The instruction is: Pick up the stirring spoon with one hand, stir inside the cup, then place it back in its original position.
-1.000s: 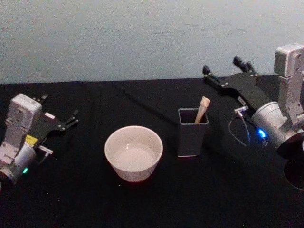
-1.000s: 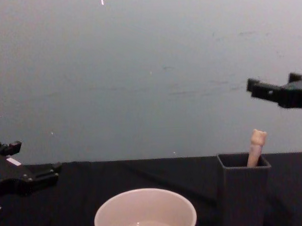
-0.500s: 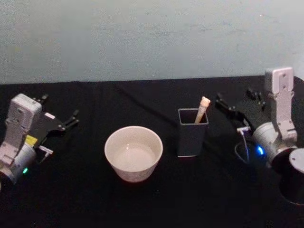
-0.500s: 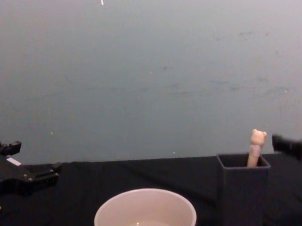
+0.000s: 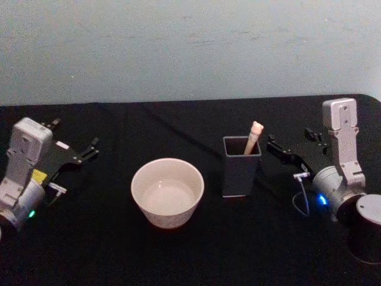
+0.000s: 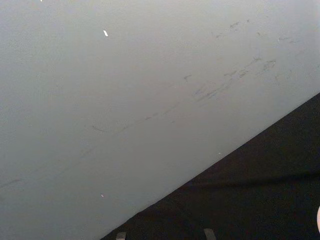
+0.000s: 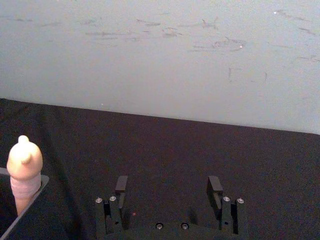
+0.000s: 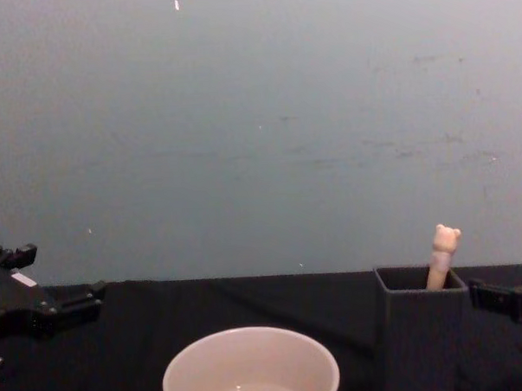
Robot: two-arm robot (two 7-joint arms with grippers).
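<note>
The stirring spoon [image 5: 254, 137] stands in the dark square holder [image 5: 241, 168], its cream bear-head handle [image 8: 443, 252] sticking out above the rim. Left of the holder sits the wide cream cup [image 5: 167, 192]. My right gripper [image 5: 290, 140] hangs low just right of the holder, open and holding nothing. The right wrist view shows its spread fingers [image 7: 121, 185] with the spoon [image 7: 24, 162] off to one side. My left gripper [image 5: 75, 134] is parked at the far left, open and apart from the cup.
A black cloth [image 5: 196, 250] covers the table, which ends at a pale wall [image 5: 190, 47] behind. One dark finger [image 8: 501, 297] of the right gripper shows beside the holder [image 8: 421, 336] in the chest view.
My right arm has come down from above and behind the holder to its right side, still above the table. The spoon, cup and left arm have not moved.
</note>
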